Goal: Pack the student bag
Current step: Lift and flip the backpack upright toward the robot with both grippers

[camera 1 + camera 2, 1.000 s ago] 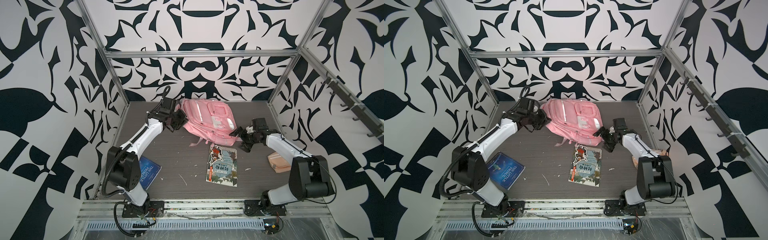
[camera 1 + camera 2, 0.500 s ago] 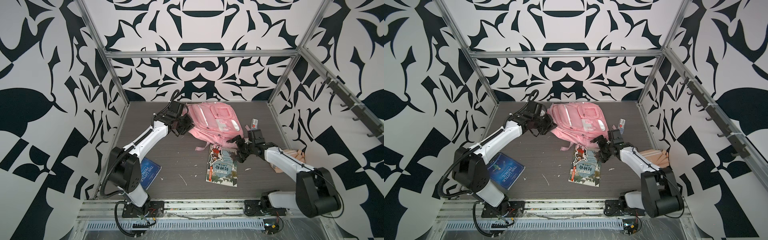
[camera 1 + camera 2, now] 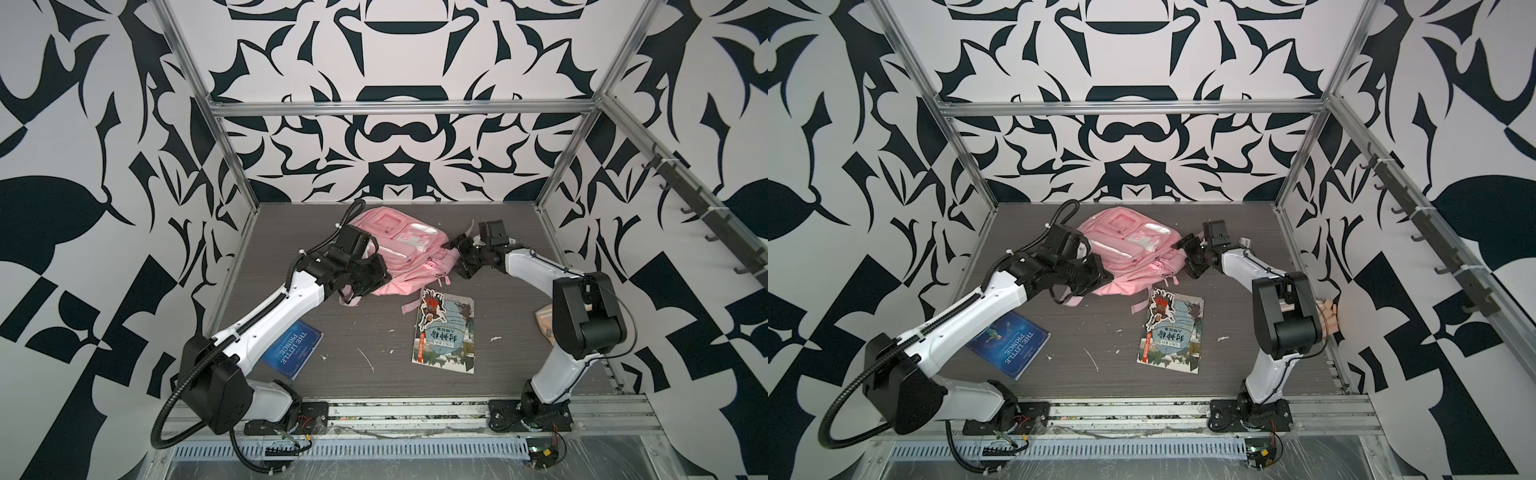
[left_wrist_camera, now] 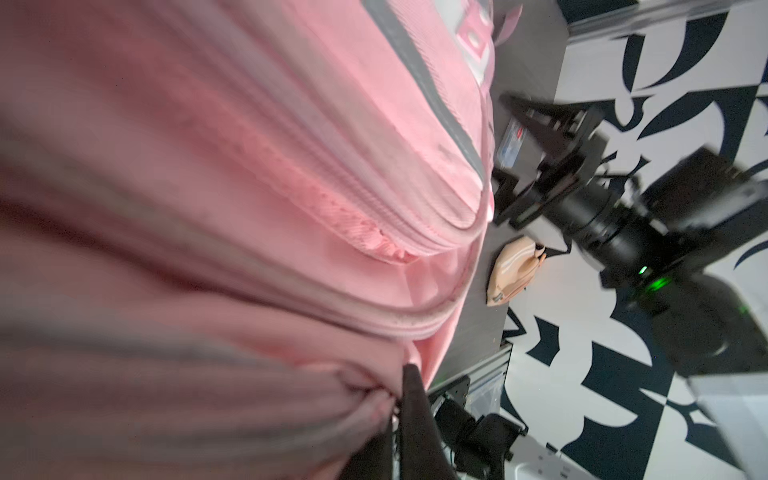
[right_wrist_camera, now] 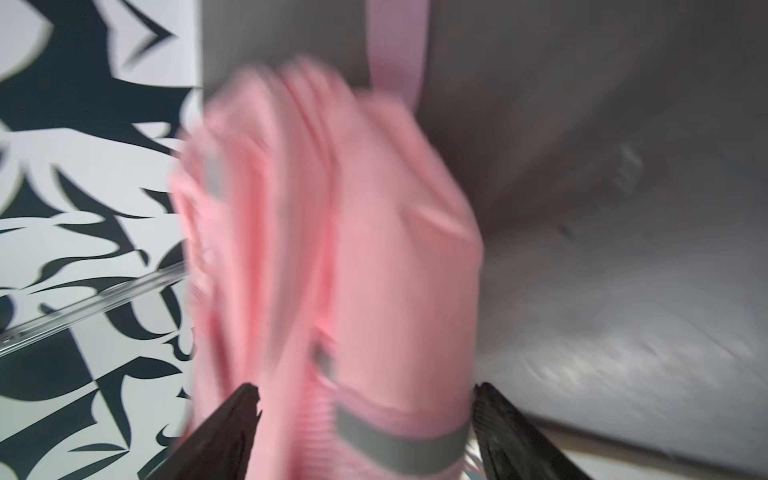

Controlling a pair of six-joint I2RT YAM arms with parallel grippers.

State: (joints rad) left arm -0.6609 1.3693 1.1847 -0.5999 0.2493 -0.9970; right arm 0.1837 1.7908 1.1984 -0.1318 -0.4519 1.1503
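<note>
The pink student bag point(image 3: 405, 249) point(image 3: 1129, 253) lies at the back middle of the table in both top views. My left gripper point(image 3: 383, 276) point(image 3: 1105, 277) is at its near left edge. In the left wrist view this gripper point(image 4: 397, 395) is shut, pinching a fold of the bag's pink fabric point(image 4: 249, 208). My right gripper point(image 3: 457, 259) point(image 3: 1188, 257) is at the bag's right end. In the blurred right wrist view it point(image 5: 365, 399) stands open, with the bag's end point(image 5: 374, 270) and a grey reflective strip between its wide-set fingers point(image 5: 243, 411).
A blue book point(image 3: 293, 347) point(image 3: 1011, 345) lies front left under my left arm. A comic book point(image 3: 444, 332) point(image 3: 1171, 328) lies just in front of the bag. A beige pouch point(image 3: 544, 320) point(image 4: 515, 270) sits by the right wall. A small box point(image 3: 1245, 241) lies behind my right arm.
My right gripper has swung from above the comic book up to the bag's right end. My left gripper has moved toward the front, dragging the bag's edge; the bag has shifted left.
</note>
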